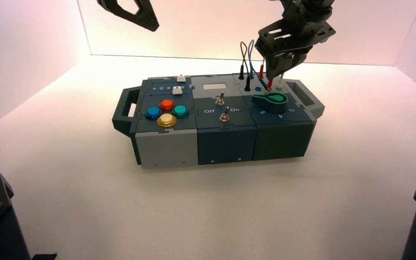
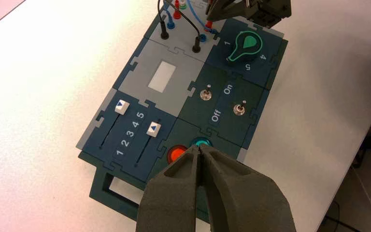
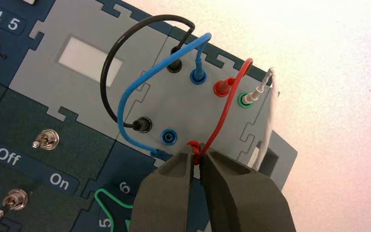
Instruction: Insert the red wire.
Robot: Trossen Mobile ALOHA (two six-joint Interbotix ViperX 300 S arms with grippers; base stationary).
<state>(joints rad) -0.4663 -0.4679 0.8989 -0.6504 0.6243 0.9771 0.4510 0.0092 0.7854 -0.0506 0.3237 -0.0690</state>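
From above, the right end effector (image 1: 274, 76) reaches steeply down over the wire corner of the box (image 1: 216, 138), which sits on the white counter (image 1: 86, 206). It is clamped on the free plug of the red wire (image 1: 261, 67), probably to steer that plug into a socket. The left end effector (image 1: 132, 13) hangs high, well apart from the box, apparently just waiting.

In the left wrist view, the left end effector (image 2: 200, 157) has its fingers pressed together on nothing, poised over the button end and out of the right arm's way.

In the right wrist view, the right end effector (image 3: 197, 162) pinches the red wire (image 3: 229, 104) at its loose plug. The far plug already sits in a red socket (image 3: 221, 88) (beside the green one), and the lead arcs between. I judge the held plug not yet seated.
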